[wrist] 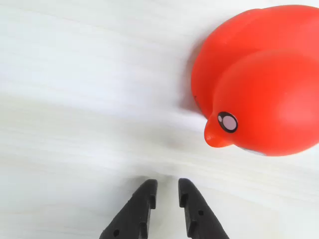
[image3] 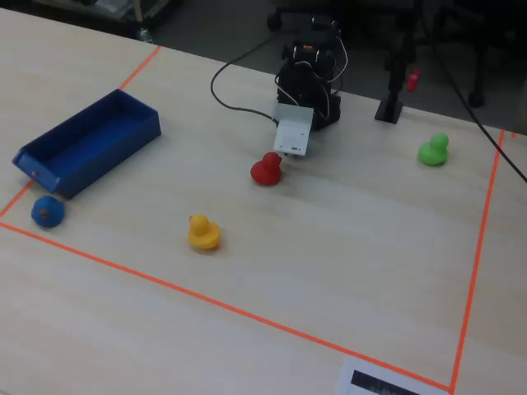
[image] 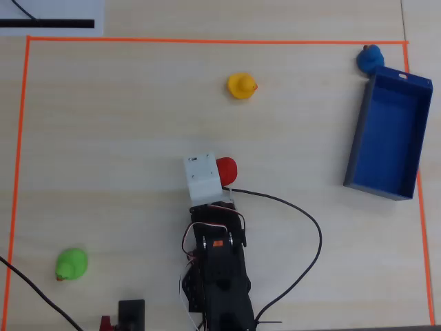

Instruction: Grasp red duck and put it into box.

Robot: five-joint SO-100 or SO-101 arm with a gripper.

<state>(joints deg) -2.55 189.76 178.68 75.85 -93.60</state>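
The red duck [image: 227,169] sits on the table just right of the arm's white wrist housing [image: 202,178], which hides the gripper in the overhead view. In the wrist view the duck [wrist: 259,79] fills the upper right, beak pointing down-left. My gripper [wrist: 167,181] is below and left of it, not touching. The two black fingertips stand a narrow gap apart with nothing between them. The duck also shows in the fixed view [image3: 266,169]. The dark blue box [image: 358,138] lies empty at the far right of the overhead view and at the left of the fixed view [image3: 90,136].
A yellow duck [image: 241,85] sits at the top middle. A blue duck [image: 370,58] sits by the box's top corner, and a green duck [image: 72,264] at the lower left. Orange tape [image: 207,40] frames the work area. A black cable [image: 313,227] loops right of the arm.
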